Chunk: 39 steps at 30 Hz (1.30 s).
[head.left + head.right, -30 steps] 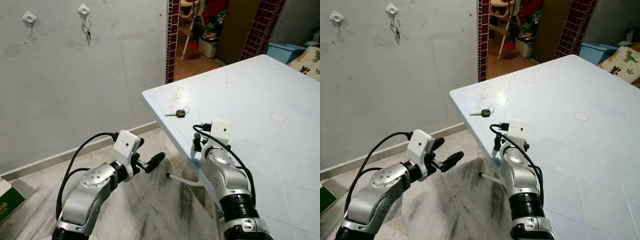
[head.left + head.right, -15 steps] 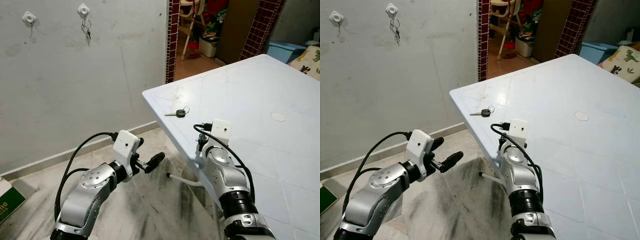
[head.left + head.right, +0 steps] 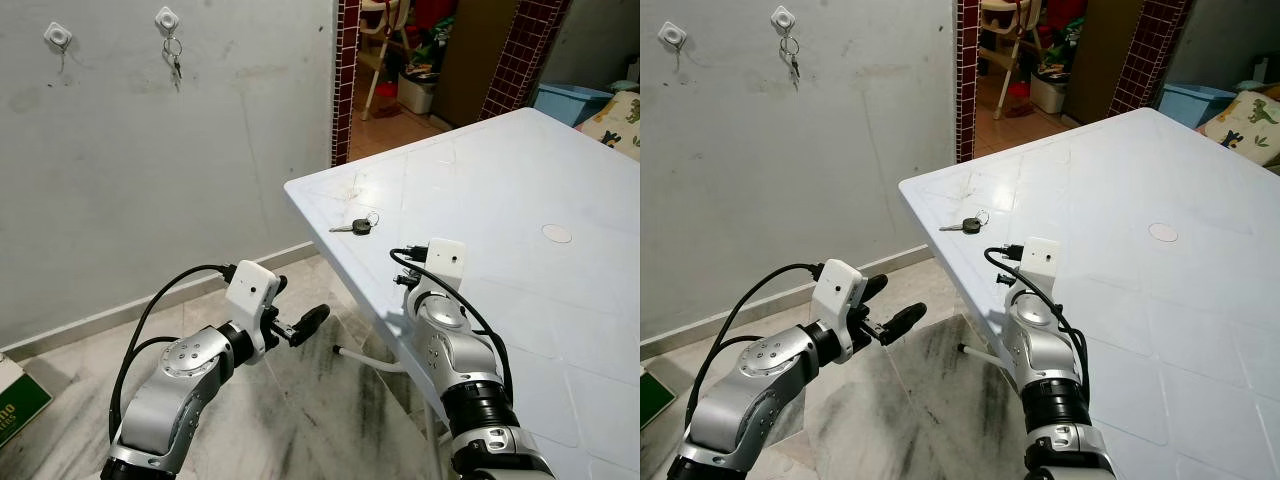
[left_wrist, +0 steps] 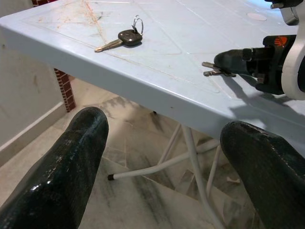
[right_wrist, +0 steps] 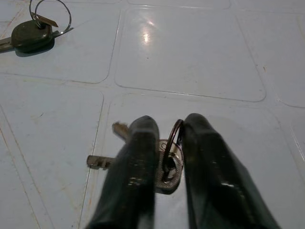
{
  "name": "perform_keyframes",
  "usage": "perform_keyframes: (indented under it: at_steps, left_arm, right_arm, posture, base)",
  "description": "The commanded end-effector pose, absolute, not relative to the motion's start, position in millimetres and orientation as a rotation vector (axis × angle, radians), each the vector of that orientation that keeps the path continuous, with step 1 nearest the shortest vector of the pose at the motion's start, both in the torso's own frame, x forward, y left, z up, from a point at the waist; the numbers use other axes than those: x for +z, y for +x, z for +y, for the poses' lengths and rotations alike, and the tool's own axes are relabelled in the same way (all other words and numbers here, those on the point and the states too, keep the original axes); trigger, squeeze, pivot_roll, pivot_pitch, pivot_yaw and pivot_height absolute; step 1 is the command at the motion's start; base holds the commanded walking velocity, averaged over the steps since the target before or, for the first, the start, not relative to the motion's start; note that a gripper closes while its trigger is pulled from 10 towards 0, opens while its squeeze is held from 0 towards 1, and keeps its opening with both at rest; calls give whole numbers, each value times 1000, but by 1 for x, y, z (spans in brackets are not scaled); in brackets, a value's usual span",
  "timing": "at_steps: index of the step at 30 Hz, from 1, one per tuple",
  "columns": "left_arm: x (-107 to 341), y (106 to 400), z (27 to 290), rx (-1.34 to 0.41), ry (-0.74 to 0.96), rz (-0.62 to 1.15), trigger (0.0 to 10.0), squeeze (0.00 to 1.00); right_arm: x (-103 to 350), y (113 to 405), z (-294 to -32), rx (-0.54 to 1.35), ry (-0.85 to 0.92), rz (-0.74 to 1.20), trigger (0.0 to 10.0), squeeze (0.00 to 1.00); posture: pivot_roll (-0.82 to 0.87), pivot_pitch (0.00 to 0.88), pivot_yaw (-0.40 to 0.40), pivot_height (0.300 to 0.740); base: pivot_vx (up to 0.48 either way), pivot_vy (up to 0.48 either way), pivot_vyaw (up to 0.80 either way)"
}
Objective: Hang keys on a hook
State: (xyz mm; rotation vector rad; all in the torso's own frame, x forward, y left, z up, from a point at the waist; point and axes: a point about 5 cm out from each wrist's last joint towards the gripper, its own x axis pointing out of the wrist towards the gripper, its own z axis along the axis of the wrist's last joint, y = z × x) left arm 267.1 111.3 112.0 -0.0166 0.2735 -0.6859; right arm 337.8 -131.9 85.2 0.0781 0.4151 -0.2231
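The right gripper (image 5: 164,164) is low over the white plastic table (image 3: 520,180), and its two black fingers (image 5: 136,162) are nearly closed on a small bunch of silver keys (image 5: 167,164). The key ring sticks up in the thin gap between the fingers, and the key blades poke out to the side, flat on the table top. Half a second ago the right arm was a tiny bit nearer the table edge; now it has slid a little farther over the table. That looks like the robot is settling its pinch on the keys, so the pick-up step is almost done but the keys are not lifted yet. A second key, the one with a black head (image 3: 354,227), lies by itself farther along the table, near the corner, well apart from the gripper. The left gripper (image 3: 300,325) hangs out in front of the table edge, above the floor (image 3: 300,420). Its fingers (image 4: 62,167) are spread wide and hold nothing, and it has not moved. On the grey wall (image 3: 200,150) there are two white hooks. The right hook (image 3: 167,19) already has keys hanging from it. The left hook (image 3: 59,36) looks free, so the robot would have to lift the keys and carry them over there.
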Motion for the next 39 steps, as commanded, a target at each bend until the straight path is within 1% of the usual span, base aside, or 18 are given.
perform_keyframes:
  at_steps: [1,11,15,19,21,22,25,27,28,29,30,31,32,33,34,35,37,39]
  left_arm:
    - [118,269,113,-672,-5,249,10000,0]
    - [117,268,110,-663,-13,239,10000,0]
    - [119,271,111,-656,-11,229,10000,0]
    - [121,273,113,-646,-11,218,10000,0]
    - [121,274,113,-642,-9,217,10000,0]
    - [121,274,114,-636,-9,215,10000,0]
    - [122,274,114,-624,-14,203,10000,0]
    - [122,274,113,-625,-16,201,10000,0]
    - [122,274,113,-625,-16,201,10000,0]
    - [122,274,112,-627,-15,202,10000,0]
    - [122,273,112,-629,-15,202,10000,0]
    - [122,273,112,-629,-15,202,10000,0]
    - [122,273,111,-631,-14,202,10000,0]
    - [122,273,111,-631,-14,202,10000,0]
    - [122,273,111,-631,-15,201,10000,0]
    - [122,274,112,-630,-14,201,10000,0]
    - [122,274,112,-629,-12,199,10000,0]
    - [122,274,113,-629,-11,198,10000,0]
  right_arm:
    - [88,340,-130,-213,67,410,0,0]
    - [88,340,-133,-206,60,409,0,0]
    - [90,342,-128,-169,58,394,0,0]
    - [103,348,-117,-53,-2,308,0,0]
    - [106,349,-117,-36,-14,292,0,0]
    - [111,350,-115,-3,-51,251,0,0]
    - [120,353,-112,77,-82,188,0,0]
    - [122,354,-113,136,-140,180,0,0]
    - [122,354,-113,136,-140,180,0,0]
    - [119,355,-119,122,-146,201,431,0]
    - [117,355,-125,109,-154,215,1608,0]
    - [116,355,-128,102,-161,223,1608,0]
    - [113,355,-133,100,-176,238,2039,0]
    - [112,354,-136,107,-191,241,7451,0]
    - [112,354,-138,113,-198,240,7451,0]
    - [111,353,-139,127,-213,242,8863,0]
    - [108,351,-144,169,-281,257,10000,0]
    - [104,349,-150,205,-345,281,10000,0]
  posture:
    - [88,28,-4,740]
    - [80,19,-14,740]
    - [80,17,-12,740]
    - [80,18,-11,740]
    - [80,18,-11,740]
    - [79,18,-11,740]
    - [78,19,-11,740]
    - [76,19,-11,740]
    - [76,19,-11,740]
    - [76,19,-11,740]
    - [76,19,-11,740]
    - [76,19,-11,740]
    - [73,19,-11,740]
    - [73,19,-11,740]
    - [73,19,-11,740]
    - [72,19,-10,740]
    - [72,19,-10,740]
    - [69,21,-7,740]
  base:
    - [0,0,0]
    - [0,0,0]
    - [0,0,0]
    - [0,0,0]
    - [0,0,0]
    - [0,0,0]
    - [0,0,0]
    - [0,0,0]
    - [0,0,0]
    - [0,0,0]
    - [0,0,0]
    - [0,0,0]
    - [0,0,0]
    - [0,0,0]
    - [0,0,0]
    - [0,0,0]
    - [0,0,0]
    - [0,0,0]
